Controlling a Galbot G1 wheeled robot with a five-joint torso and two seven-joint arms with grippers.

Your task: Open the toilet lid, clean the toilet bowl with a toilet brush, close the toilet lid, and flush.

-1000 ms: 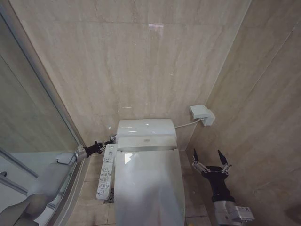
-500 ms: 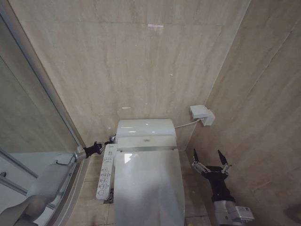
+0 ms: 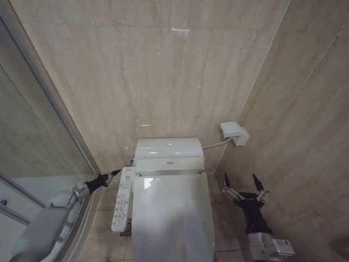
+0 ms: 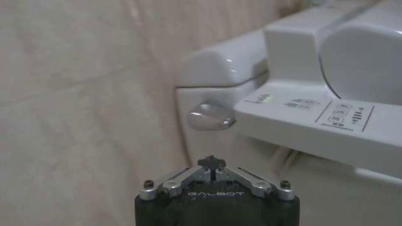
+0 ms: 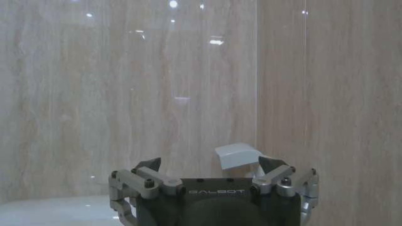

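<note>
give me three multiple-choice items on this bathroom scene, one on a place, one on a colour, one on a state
1. Where is the left gripper?
A. beside the button panel, left of the toilet
B. above the lid
C. against the right wall

2. What colour is the toilet lid?
A. black
B. white
C. red

3. How is the right gripper?
A. shut on a brush
B. shut and empty
C. open and empty

Answers:
1 A, since the head view shows its tip next to the panel's far end.
2 B, since the lid is glossy white, lying closed.
3 C, since its fingers spread apart with nothing between them.
</note>
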